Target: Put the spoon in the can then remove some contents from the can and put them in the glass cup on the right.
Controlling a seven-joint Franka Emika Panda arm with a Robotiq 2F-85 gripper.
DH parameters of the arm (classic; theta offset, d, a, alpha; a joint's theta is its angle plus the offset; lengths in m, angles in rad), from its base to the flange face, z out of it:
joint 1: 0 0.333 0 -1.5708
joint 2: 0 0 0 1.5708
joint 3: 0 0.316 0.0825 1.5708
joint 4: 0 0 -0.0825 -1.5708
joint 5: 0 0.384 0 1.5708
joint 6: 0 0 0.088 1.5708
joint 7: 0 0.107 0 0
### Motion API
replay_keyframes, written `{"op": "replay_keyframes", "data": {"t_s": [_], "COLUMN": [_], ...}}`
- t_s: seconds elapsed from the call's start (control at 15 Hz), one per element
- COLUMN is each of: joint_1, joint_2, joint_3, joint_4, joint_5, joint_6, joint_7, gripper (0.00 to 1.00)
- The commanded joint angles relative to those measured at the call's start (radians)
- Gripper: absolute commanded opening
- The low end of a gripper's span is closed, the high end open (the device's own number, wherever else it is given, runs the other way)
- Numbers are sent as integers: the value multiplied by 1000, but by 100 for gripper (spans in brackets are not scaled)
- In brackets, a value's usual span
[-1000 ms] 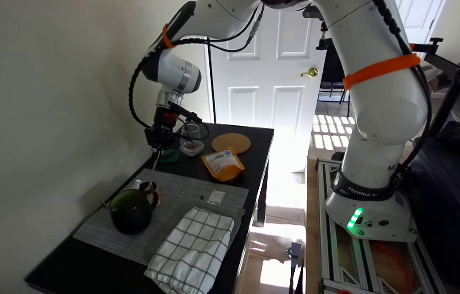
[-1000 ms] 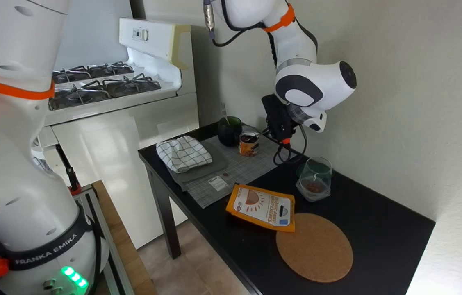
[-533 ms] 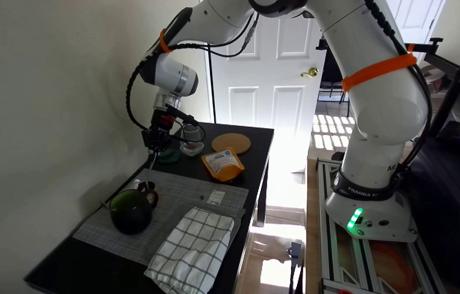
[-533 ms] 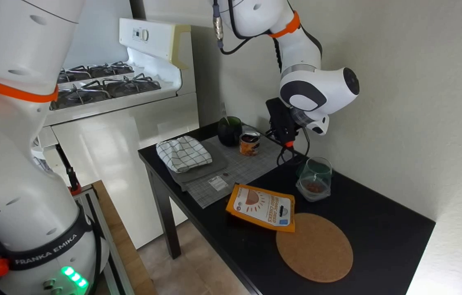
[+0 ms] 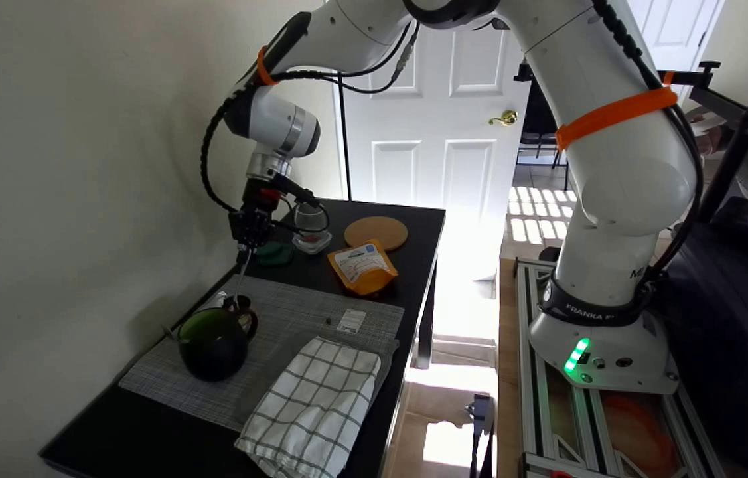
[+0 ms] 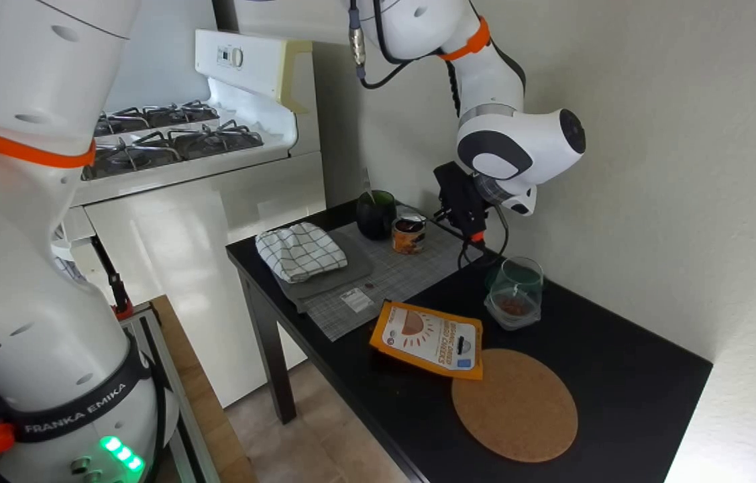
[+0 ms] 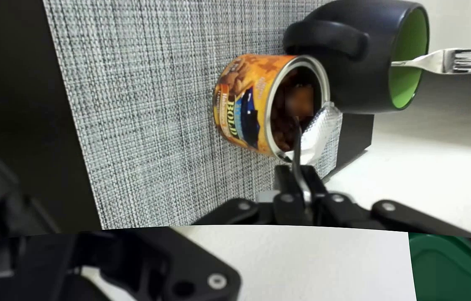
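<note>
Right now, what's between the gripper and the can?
The spoon: in the wrist view, it runs from the gripper to the open can, beside its peeled foil.

Glare on floor [image 5: 451, 380]; wall [image 5: 95, 199] softly shadowed; wrist view blurry lower-left.

Dark mug [image 5: 209, 352], green inside, stands upright on the woven mat [image 5: 294, 305] on the black surface [image 5: 141, 435]. The can [image 5: 243, 303]: just behind the mug, partly hidden. A spoon [image 5: 242, 277] slants down to the can's mouth from the fingers [image 5: 249, 238], which grip it above and behind the mug. Checked cloth [image 5: 314, 382]: right of the mug. Orange pouch [image 5: 362, 267], round board [image 5: 375, 232], glass cup [image 5: 309, 214]: well beyond the mug.
</note>
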Motion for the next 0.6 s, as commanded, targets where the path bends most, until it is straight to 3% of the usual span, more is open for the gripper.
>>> {"op": "replay_keyframes", "data": {"t_s": [0.0, 0.33, 0.53], "joint_1": [-10, -20, 7], "joint_2": [17, 25, 14], "joint_3": [2, -6, -28], "joint_4": [9, 12, 4], "joint_5": [45, 45, 35], "joint_6": [-33, -71, -32], "joint_7": [-80, -192, -151], "gripper": [2, 2, 8]}}
